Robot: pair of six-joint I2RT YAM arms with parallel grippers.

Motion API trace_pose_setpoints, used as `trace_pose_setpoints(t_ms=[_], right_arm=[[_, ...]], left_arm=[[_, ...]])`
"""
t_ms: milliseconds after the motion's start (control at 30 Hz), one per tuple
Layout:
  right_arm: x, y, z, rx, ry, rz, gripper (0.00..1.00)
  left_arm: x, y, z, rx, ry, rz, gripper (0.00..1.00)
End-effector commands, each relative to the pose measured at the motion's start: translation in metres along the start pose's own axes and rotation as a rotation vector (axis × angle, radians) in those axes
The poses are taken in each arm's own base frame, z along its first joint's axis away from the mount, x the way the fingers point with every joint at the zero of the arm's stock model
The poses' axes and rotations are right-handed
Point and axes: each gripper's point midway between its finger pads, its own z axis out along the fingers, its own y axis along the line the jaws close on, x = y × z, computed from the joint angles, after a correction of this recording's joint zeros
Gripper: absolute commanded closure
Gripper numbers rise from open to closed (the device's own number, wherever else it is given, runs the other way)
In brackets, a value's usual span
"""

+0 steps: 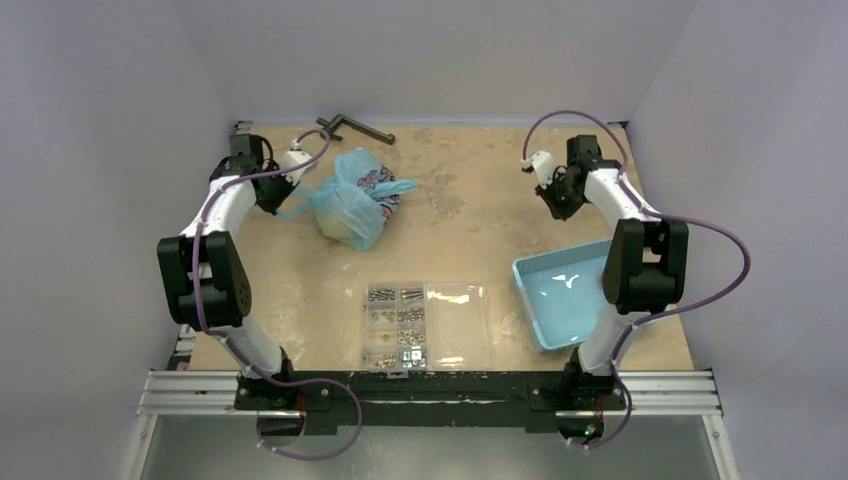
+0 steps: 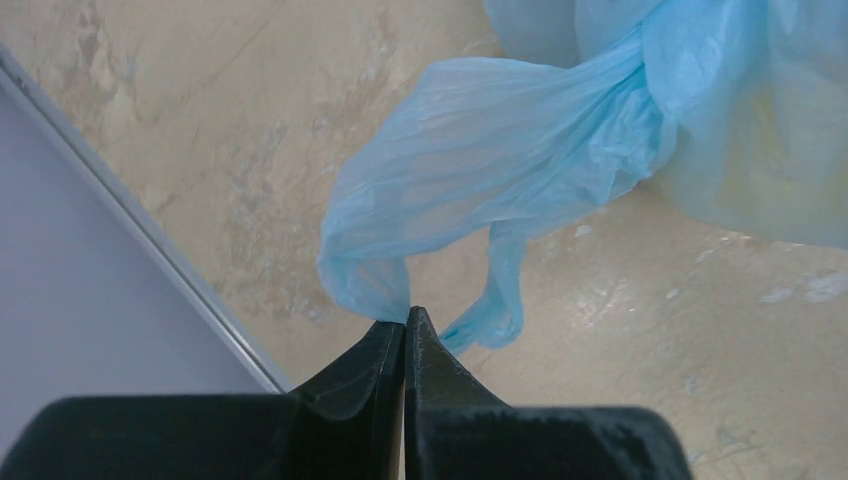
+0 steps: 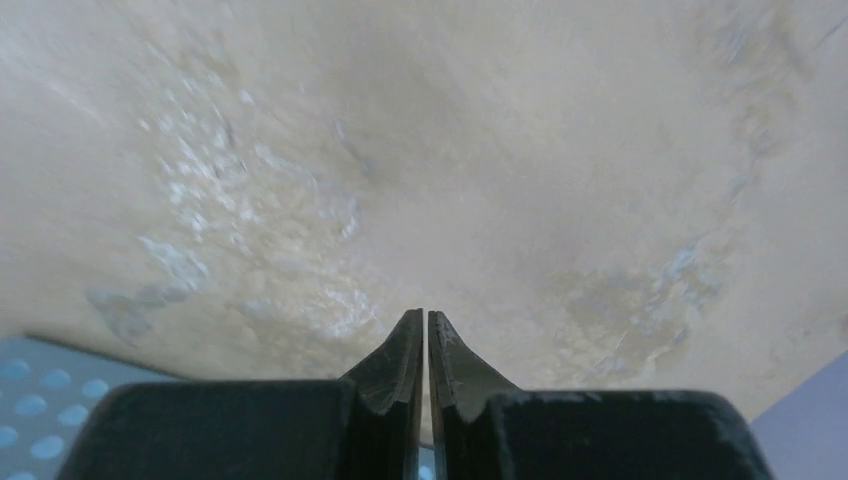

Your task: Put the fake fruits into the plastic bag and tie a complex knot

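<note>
The light-blue plastic bag stands full at the back left of the table. Its handles are bunched into a knot on top, with loose ends sticking out left and right. The fake fruits are hidden inside; a yellow tint and a pink-purple pattern show through the plastic. My left gripper is shut, and the left handle end runs from the bag right into its tips. My right gripper is shut and empty above bare table at the back right, far from the bag.
A clear compartment box of screws lies at the front middle. A rigid blue basket sits at the front right under the right arm. A black metal tool lies at the back. The left wall edge is close to the left gripper.
</note>
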Motion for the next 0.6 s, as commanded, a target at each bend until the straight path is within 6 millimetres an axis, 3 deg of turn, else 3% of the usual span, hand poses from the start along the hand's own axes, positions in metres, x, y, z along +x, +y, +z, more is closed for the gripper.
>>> trace_pose_setpoints(t_ms=[0, 100, 233, 333, 467, 567], right_arm=[[-0.071, 0.001, -0.034, -0.108, -0.199, 0.045, 0.85], [-0.117, 0.022, -0.047, -0.225, -0.324, 0.044, 0.55], [-0.172, 0.064, -0.053, -0.333, -0.454, -0.064, 0.36], [-0.206, 0.099, -0.042, -0.39, -0.556, -0.165, 0.29], [-0.251, 0.134, -0.018, -0.42, -0.62, -0.276, 0.29], [-0.28, 0.15, -0.001, -0.413, -0.645, -0.3, 0.28]], left_arm=[[-0.041, -0.02, -0.018, 0.066, -0.108, 0.017, 1.0], [-0.053, -0.034, -0.009, 0.101, -0.121, 0.023, 1.0], [-0.071, -0.047, 0.004, 0.137, -0.134, 0.035, 1.0], [-0.08, -0.052, 0.015, 0.153, -0.132, 0.04, 1.0], [-0.083, -0.048, 0.021, 0.149, -0.123, 0.024, 1.0], [-0.081, -0.05, 0.023, 0.154, -0.127, 0.031, 1.0]])
